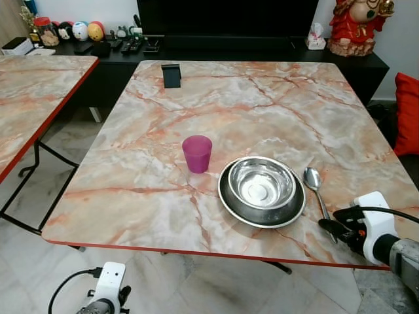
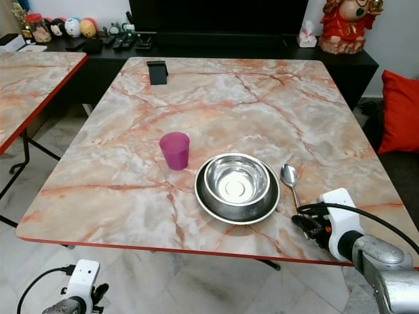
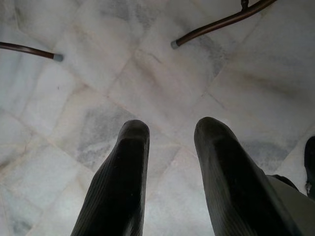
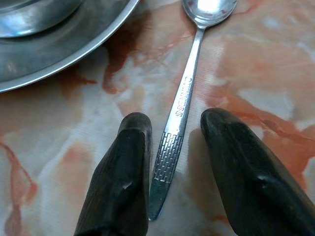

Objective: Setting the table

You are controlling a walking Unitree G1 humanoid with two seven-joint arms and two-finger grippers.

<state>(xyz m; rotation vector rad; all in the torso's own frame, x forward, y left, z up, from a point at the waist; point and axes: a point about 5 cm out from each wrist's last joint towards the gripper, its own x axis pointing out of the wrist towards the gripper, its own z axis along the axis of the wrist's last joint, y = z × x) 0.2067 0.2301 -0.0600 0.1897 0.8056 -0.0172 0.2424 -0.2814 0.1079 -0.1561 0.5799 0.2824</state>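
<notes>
Lying flat on the marble table (image 1: pixel 262 111), the spoon (image 1: pixel 315 185) is just to the right of the steel bowl (image 1: pixel 260 183), near but not touching the plate (image 1: pixel 229 199) under the bowl. Its bowl end points away from the robot and its handle points toward the near edge of the table. The right gripper (image 4: pixel 174 147) is low over the end of the handle. In the right wrist view the two black fingers (image 4: pixel 123 182) are spread apart, one on each side of the handle, and they are not pressing it; the spoon rests free on the table. The left gripper (image 3: pixel 170 147) hangs below the table over the tiled floor (image 3: pixel 98 64), with its fingers also apart and nothing between them.

I judge the spoon as light, stiff and thin. The polished metal is probably slippery, and it lies so flat that fingers have little to catch from above. The handle end has a small brick-like pattern, which should give better hold than the smooth neck. Held at the far end, the spoon may tip or turn, so a hold a little more toward the middle seems safer.

A pink cup (image 1: pixel 197 153) stands upright to the left of the bowl, a little apart from it.
</notes>
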